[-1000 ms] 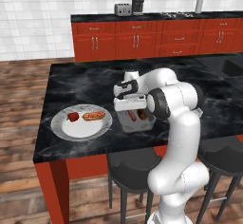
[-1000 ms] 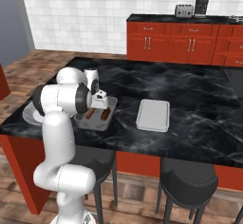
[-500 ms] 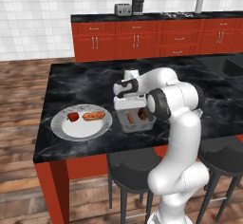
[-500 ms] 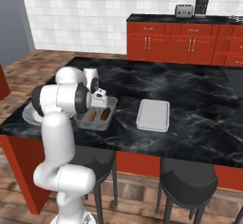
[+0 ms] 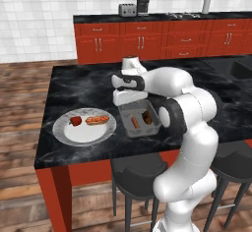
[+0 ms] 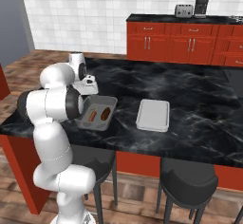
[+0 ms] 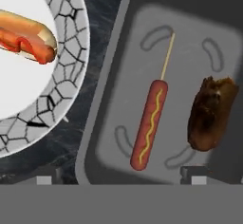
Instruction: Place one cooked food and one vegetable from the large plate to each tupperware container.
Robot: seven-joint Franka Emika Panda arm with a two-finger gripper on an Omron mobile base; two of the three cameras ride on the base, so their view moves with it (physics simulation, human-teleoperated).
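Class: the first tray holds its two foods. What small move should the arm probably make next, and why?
Probably lift the open end effector away from the filled tray and swing toward the large plate. The sausage and brown vegetable already lie inside, while hot dog and red vegetable await the second tray.

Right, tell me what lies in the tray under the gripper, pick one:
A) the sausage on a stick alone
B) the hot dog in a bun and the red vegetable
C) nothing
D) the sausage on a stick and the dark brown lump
D: in the hand view the sausage on a stick and the dark brown lump lie side by side, apart, inside the grey tray.
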